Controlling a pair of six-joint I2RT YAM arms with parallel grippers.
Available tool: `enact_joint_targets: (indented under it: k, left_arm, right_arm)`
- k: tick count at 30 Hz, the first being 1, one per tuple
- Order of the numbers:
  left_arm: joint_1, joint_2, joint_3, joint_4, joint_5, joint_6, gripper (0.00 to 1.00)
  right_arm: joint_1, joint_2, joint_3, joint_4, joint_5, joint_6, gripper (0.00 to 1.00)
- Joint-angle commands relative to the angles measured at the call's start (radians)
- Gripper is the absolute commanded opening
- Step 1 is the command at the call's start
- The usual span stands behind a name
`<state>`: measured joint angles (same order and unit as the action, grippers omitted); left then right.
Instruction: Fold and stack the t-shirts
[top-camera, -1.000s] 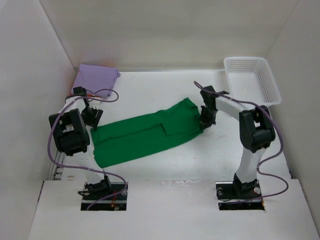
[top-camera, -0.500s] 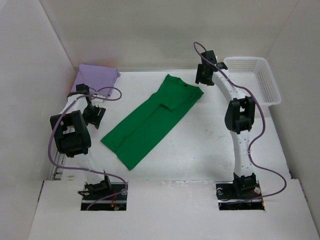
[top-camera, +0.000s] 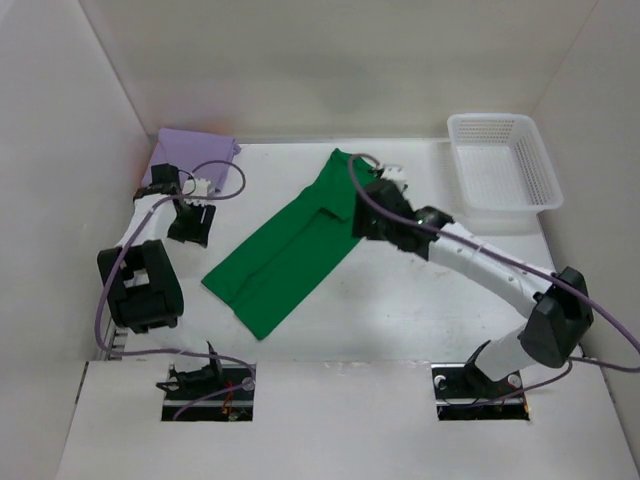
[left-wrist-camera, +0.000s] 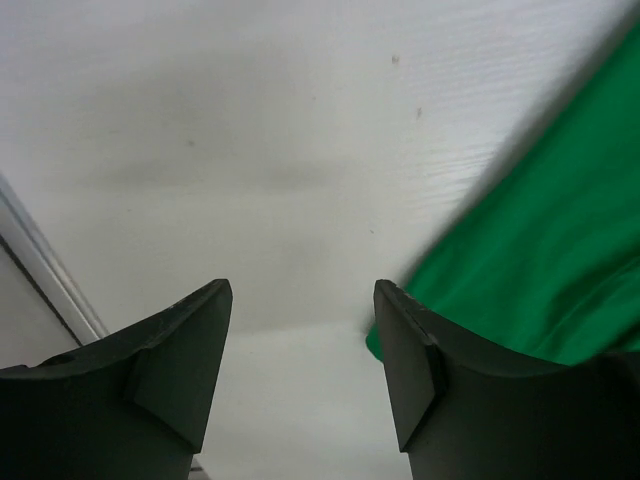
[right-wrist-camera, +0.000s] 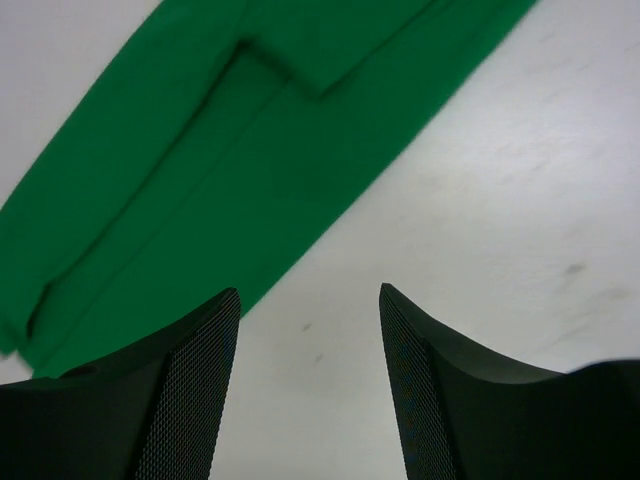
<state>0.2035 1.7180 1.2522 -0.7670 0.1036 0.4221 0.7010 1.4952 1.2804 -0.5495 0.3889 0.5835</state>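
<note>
With left claw (left-wrist-camera: 302, 290) and right claw (right-wrist-camera: 310, 292) released, pinch green shirt (top-camera: 290, 255) at hem corners, fold squarely toward collar.

White table (top-camera: 400, 320), plain white walls (top-camera: 330, 60)

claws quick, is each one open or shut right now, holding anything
Left claw: open, holding nothing, beside the green t-shirt.
Right claw: open, holding nothing, over the table at the green t-shirt's edge.
</note>
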Motion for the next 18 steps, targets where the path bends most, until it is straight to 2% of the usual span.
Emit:
enact_joint_targets:
  k: [1, 7, 11, 14, 18]
  left_arm:
    - [0.033, -0.193, -0.046, 0.104, 0.071, -0.110, 0.58]
    - [0.079, -0.464, -0.180, 0.213, 0.099, -0.210, 0.65]
    - [0.119, -0.630, -0.227, 0.224, 0.119, -0.253, 0.68]
    - [0.176, -0.744, -0.254, 0.212, 0.149, -0.275, 0.70]
    - [0.218, -0.842, -0.257, 0.117, 0.200, -0.279, 0.70]
  right_arm:
    - [0.157, 0.031, -0.078, 0.054, 0.054, 0.273, 0.63]
    - [0.382, 0.053, -0.200, 0.151, 0.050, 0.729, 0.59]
    - [0.528, 0.123, -0.185, 0.120, 0.077, 1.005, 0.55]
    - [0.610, 0.236, -0.106, 0.066, 0.070, 1.131, 0.55]
    - [0.660, 0.361, 0.003, 0.042, 0.039, 1.190, 0.55]
